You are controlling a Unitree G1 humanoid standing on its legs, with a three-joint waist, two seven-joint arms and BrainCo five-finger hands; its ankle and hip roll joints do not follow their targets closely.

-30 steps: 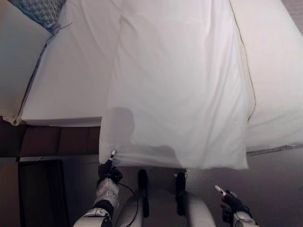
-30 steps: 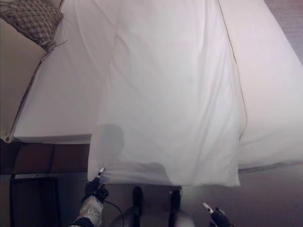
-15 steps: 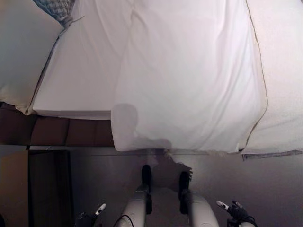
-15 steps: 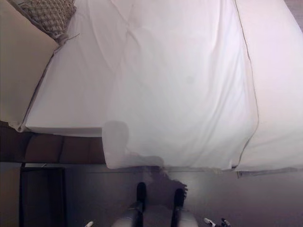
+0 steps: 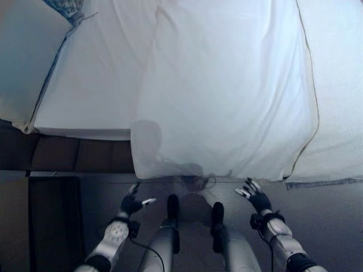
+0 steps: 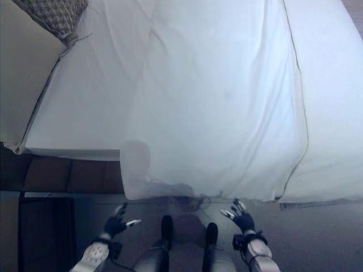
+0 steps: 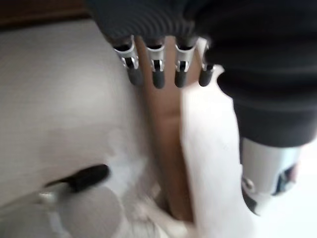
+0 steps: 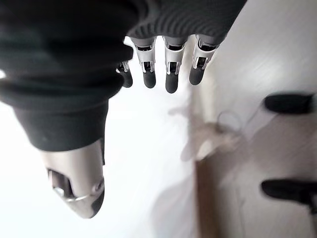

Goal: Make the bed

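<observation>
The woven cushion (image 6: 54,14) is cut off at the top edge. The white sheet (image 5: 227,90) runs past the top edge, and the bed frame (image 5: 74,156) past the left.

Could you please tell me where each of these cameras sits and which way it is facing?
Left eye view: on the head, looking down at the white sheet draped over the bed's edge; left hand and right hand below it.
Right eye view: beside it, same scene, with a woven cushion.
Left wrist view: along the left hand's straight fingers toward sheet and floor.
Right wrist view: along the right hand's straight fingers toward the sheet.
All four share the sheet.
</observation>
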